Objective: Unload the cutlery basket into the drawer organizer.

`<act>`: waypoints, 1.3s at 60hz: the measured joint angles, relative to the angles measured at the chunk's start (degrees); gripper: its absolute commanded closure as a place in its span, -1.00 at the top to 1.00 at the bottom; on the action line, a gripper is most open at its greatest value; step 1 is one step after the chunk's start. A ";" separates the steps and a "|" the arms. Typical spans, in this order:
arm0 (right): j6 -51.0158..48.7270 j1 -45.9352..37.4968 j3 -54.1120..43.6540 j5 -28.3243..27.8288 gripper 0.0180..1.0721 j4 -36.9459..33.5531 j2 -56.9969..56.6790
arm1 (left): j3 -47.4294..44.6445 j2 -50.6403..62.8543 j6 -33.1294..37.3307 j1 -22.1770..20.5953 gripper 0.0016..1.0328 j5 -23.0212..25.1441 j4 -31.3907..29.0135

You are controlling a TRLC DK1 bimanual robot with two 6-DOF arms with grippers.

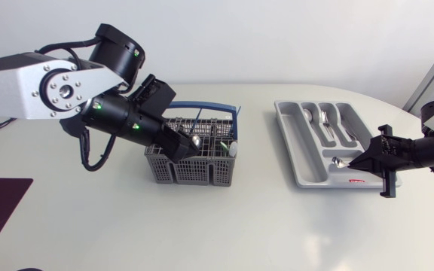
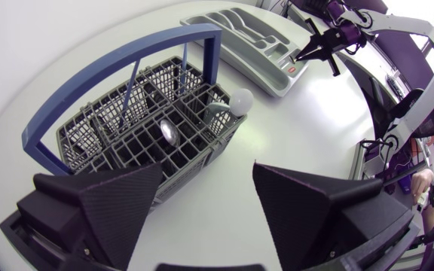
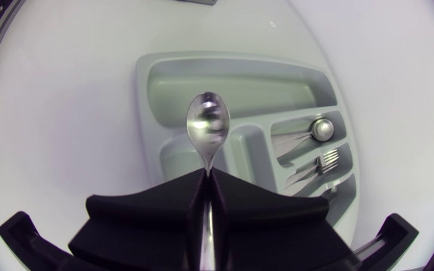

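My right tool (image 3: 206, 175) is clamped tight on a spoon (image 3: 208, 124), holding it over the organizer (image 3: 239, 90). My left tool (image 2: 207, 173) is wide open with nothing in it, right by the basket (image 1: 194, 172)

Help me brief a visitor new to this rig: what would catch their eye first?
The right gripper, shut on a shiny spoon, holds it over the grey drawer organizer. Opposite it, the left gripper hangs open over the grey, blue-handled cutlery basket.
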 measured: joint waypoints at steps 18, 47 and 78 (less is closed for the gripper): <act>-3.82 -0.50 0.74 4.63 -0.88 3.06 4.37 | -0.35 0.63 -1.62 0.02 0.71 -0.02 1.92; -3.76 -0.48 -2.82 7.10 -0.07 9.64 3.87 | -1.03 0.63 -3.89 1.03 0.71 -0.17 2.97; 13.84 7.91 -13.88 2.93 0.90 7.17 -22.97 | -1.73 1.53 -4.72 0.96 0.31 -0.17 9.07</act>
